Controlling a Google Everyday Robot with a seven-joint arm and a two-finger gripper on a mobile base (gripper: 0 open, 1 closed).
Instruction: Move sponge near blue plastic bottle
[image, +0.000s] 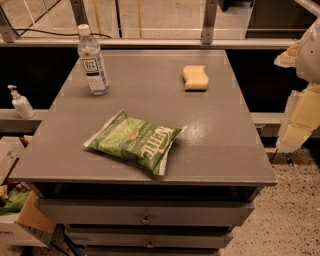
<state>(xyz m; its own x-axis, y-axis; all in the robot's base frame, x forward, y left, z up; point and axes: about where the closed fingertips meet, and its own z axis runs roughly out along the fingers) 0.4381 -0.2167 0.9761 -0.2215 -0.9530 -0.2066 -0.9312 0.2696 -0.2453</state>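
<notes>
The sponge (195, 77) is a small pale yellow block with pinched-in sides, lying on the far right part of the grey table top (220, 145). The blue plastic bottle (92, 61) stands upright at the far left corner, clear with a white cap and a white label with dark print. My gripper (300, 117) hangs at the right edge of the view, beyond the table's right side and well clear of the sponge; its pale yellow fingers (302, 115) point down.
A green chip bag (133, 141) lies flat in the middle of the table toward the front. A small white pump dispenser (20, 102) stands on a ledge left of the table. Drawers (145, 215) sit under the top. A cardboard box (20, 215) is at lower left.
</notes>
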